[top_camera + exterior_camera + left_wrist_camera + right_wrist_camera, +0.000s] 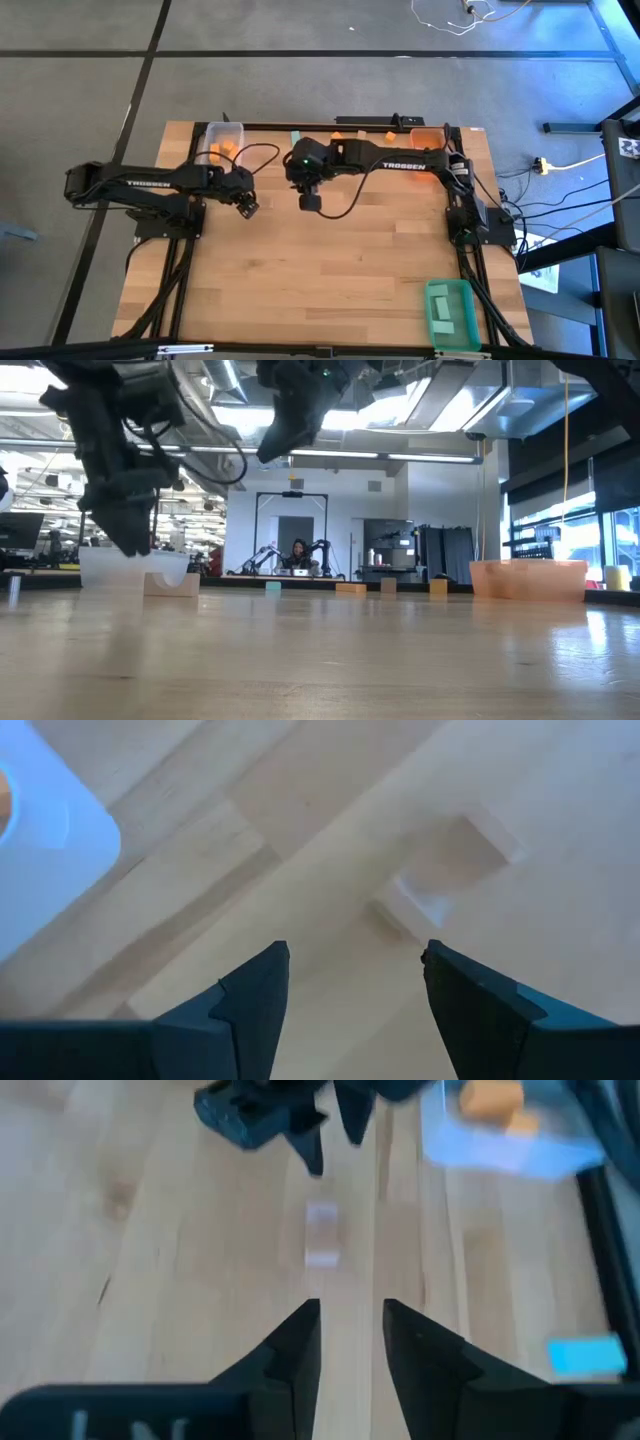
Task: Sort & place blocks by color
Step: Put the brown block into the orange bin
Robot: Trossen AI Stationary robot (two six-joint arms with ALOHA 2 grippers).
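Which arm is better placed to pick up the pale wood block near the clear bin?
Left. The left gripper hangs open right over the pale block; the right gripper sits farther back.

Pale block (322, 1235) blurred in right wrist view; clear bin (45, 850) edge-cropped.

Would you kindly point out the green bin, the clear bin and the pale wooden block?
green bin (462, 290), high view, rim.
clear bin (238, 127), high view, rim.
pale wooden block (455, 870), left wrist view, top face.
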